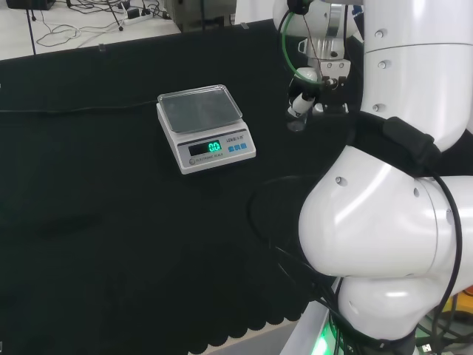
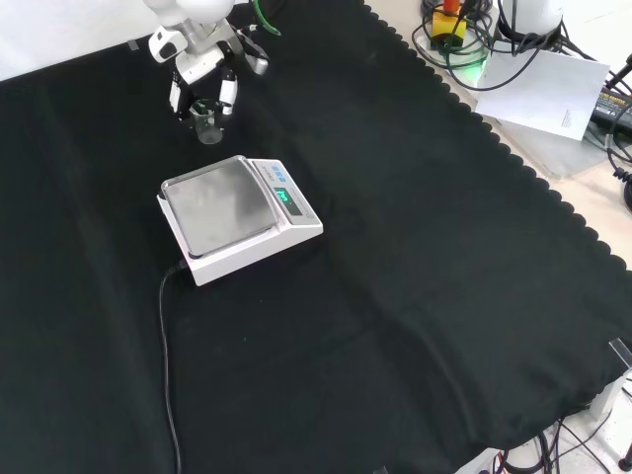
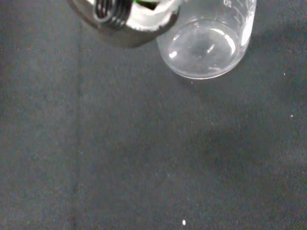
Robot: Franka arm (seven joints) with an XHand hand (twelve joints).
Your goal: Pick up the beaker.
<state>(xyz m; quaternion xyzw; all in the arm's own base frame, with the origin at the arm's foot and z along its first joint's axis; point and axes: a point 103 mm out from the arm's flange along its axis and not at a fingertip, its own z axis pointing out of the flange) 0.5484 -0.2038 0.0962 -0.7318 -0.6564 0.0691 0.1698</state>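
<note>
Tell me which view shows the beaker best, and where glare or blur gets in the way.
Wrist view: the beaker is close and clear, with bright glints on its base; a blurred part of the hand overlaps its edge. Front view: the beaker is faint against the black cloth. Head view: the scale pan reflects light.
</note>
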